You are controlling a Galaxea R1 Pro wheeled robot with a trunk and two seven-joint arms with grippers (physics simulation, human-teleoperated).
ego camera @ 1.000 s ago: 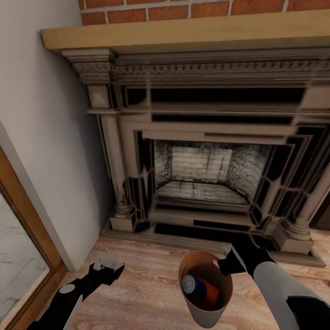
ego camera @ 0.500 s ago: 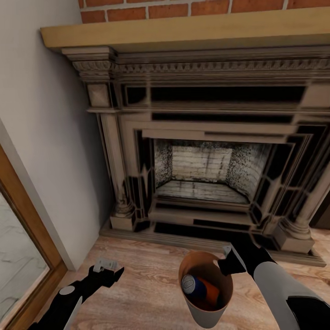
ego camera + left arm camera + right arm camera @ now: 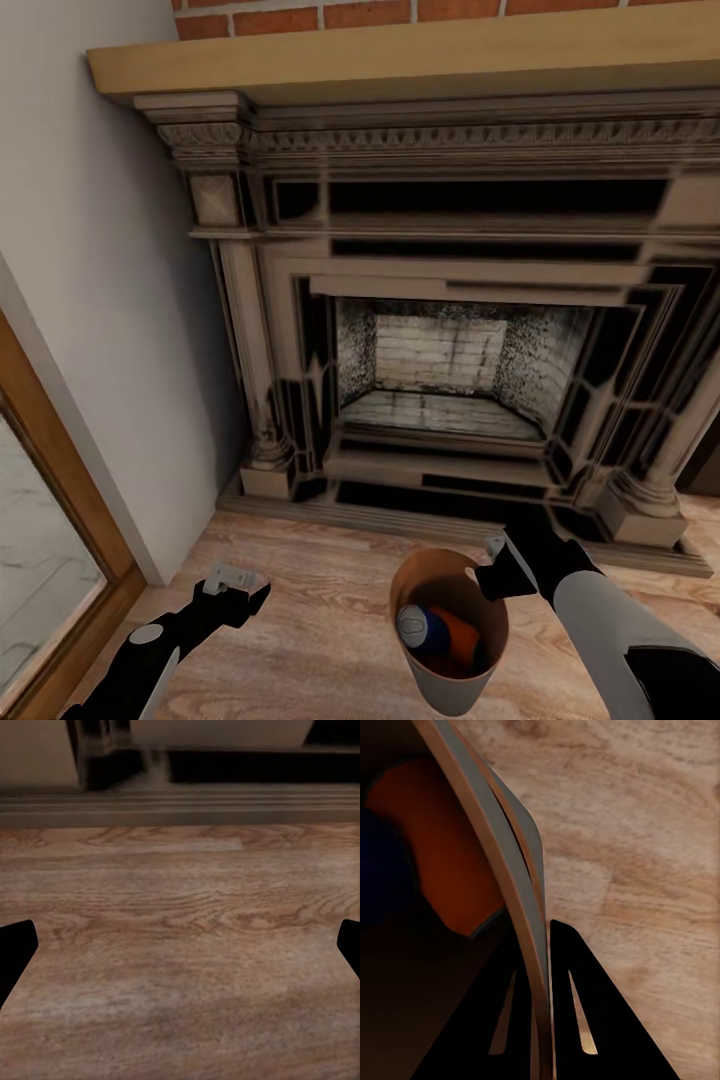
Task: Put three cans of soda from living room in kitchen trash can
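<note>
Right gripper point(image 3: 497, 568) jaws pinch the rim of the light grey, tan-lined tapered bucket point(image 3: 445, 685), blue soda can point(image 3: 419, 626) and orange soda can point(image 3: 462, 635) inside; left gripper point(image 3: 232, 594) jaws spread, idle above the light wood floor point(image 3: 320, 600), before the ornate stone fireplace point(image 3: 450, 330); carrying it level should prevent spills

- the tash can point(image 3: 448, 668) is a small round bucket, narrower at the bottom, grey outside and tan-brown inside. It's upright and held up over the light wood floor, right in front of the fireplace.
- its rim is pinched on the robot's right side by the right gripper point(image 3: 497, 574). In the right wrist view the thin wall point(image 3: 502, 907) runs straight between the two black fingers.
- inside there's a blue can point(image 3: 420, 625) lying tilted, silver top facing up toward the left wall.
- an orange can point(image 3: 462, 634) sits right beside it, touching. Can't make out a third can in there.
</note>
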